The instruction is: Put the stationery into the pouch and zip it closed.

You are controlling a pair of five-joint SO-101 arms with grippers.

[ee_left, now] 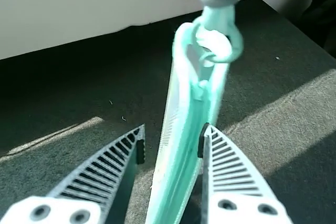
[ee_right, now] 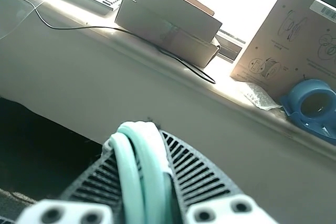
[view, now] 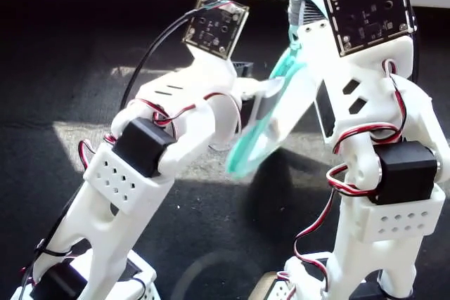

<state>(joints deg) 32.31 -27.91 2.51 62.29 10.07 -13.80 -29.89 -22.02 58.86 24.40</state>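
A teal see-through pouch [view: 271, 121] hangs tilted in the air between the two arms, above the black table. My right gripper [ee_right: 138, 136] is shut on the pouch's teal loop [ee_right: 137, 177], holding it from above [view: 299, 6]. In the left wrist view the pouch [ee_left: 181, 108] hangs edge-on from its ring [ee_left: 216, 43], with the zip edge toward the camera. My left gripper [ee_left: 171, 142] is open around the lower part of the pouch. One finger [ee_left: 210, 145] touches the pouch and the other [ee_left: 134, 148] stands apart from it.
The table [view: 63, 68] is covered in black cloth, with sunlit patches under the arms. A white wall runs along its far edge. Behind it a sill holds cardboard boxes [ee_right: 168, 22], a cable and a blue tape dispenser [ee_right: 312, 103].
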